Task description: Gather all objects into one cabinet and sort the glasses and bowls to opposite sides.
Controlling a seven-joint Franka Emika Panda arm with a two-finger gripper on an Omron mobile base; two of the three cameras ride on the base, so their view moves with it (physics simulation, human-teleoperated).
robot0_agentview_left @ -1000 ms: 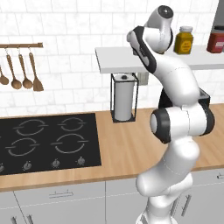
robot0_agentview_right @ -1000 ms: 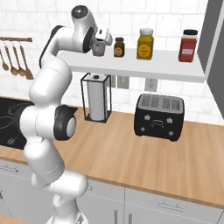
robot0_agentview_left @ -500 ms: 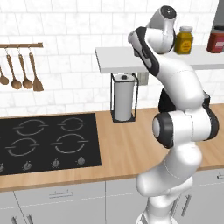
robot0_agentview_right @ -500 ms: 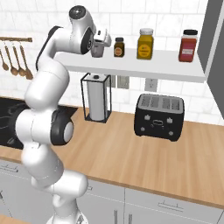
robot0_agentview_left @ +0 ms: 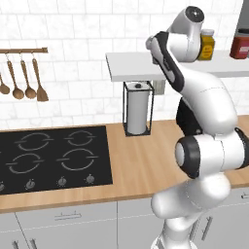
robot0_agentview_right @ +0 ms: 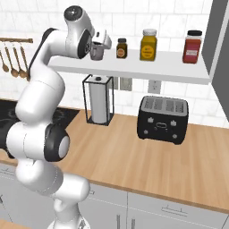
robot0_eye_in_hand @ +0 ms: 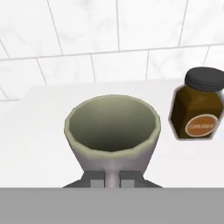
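Observation:
My gripper [robot0_agentview_right: 100,46] is up at the white shelf [robot0_agentview_right: 134,68], shut on a small grey mug [robot0_agentview_right: 96,51], one of the glasses. In the hand view the mug [robot0_eye_in_hand: 112,127] sits upright with its mouth open toward me. My gripper [robot0_eye_in_hand: 112,178] is clamped at its near side, low in the frame. The mug sits at the shelf's left part, left of a small brown jar [robot0_eye_in_hand: 197,107]. Whether its base touches the shelf I cannot tell. A grey cabinet door [robot0_agentview_right: 220,49] runs along the right edge. The bowl is out of view.
The brown jar [robot0_agentview_right: 121,48], a yellow jar [robot0_agentview_right: 148,44] and a red jar [robot0_agentview_right: 191,46] stand on the shelf. Below it on the wooden counter are a paper towel holder [robot0_agentview_right: 99,100] and a black toaster [robot0_agentview_right: 162,119]. A black cooktop [robot0_agentview_left: 53,158] lies left, with utensils [robot0_agentview_left: 24,73] hanging above.
The arm's lower links have sunk and swung a little. The hand with the mug has edged slightly away from the brown jar. The grip has not changed.

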